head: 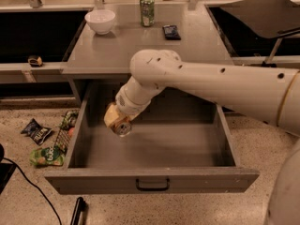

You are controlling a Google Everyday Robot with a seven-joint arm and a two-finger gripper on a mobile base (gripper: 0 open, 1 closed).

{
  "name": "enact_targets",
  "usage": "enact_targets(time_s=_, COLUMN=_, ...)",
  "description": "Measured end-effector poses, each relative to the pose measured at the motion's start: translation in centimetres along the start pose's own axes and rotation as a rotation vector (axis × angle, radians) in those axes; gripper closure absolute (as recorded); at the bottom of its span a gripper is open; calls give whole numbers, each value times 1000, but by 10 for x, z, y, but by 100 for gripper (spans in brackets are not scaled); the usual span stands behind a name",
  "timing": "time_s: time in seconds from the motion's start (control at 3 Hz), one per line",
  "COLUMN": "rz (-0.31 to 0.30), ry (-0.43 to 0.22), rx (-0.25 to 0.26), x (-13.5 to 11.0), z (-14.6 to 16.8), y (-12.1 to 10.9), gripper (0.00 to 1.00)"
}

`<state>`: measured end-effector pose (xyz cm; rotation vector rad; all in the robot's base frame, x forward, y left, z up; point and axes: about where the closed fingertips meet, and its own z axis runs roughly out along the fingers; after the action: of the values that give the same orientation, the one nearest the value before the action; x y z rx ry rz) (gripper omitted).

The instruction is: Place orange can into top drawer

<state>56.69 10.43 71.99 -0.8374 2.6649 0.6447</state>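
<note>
The orange can [117,120] is orange-gold with pale patches and a silver end that faces me. It is held tilted in my gripper [121,116] inside the open top drawer [150,181], over the left part of its floor. The gripper sits at the end of my white arm [206,86], which reaches in from the right. The drawer is a deep grey box pulled fully out, with a small black handle [152,186] at the centre of its front panel. A pale yellow finger covers part of the can.
On the grey countertop [117,53] stand a white bowl [100,20], a taller green can [147,10] and a small dark object [171,31]. Snack bags [44,156] lie on the floor to the drawer's left. A black cable [28,186] runs at lower left.
</note>
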Motion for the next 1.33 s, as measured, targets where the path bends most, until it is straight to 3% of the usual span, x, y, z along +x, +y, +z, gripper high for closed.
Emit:
enact_targets(time_s=0.33, rz=48, ry=66, rx=5, x=24, z=34, y=-9, gripper=100)
enact_targets(time_s=0.67, rz=96, ry=109, rx=-12, x=41, z=62, y=-18, gripper=81)
enact_targets(time_s=1.33, rz=130, ry=127, rx=-4, x=49, z=76, y=-34, gripper=33)
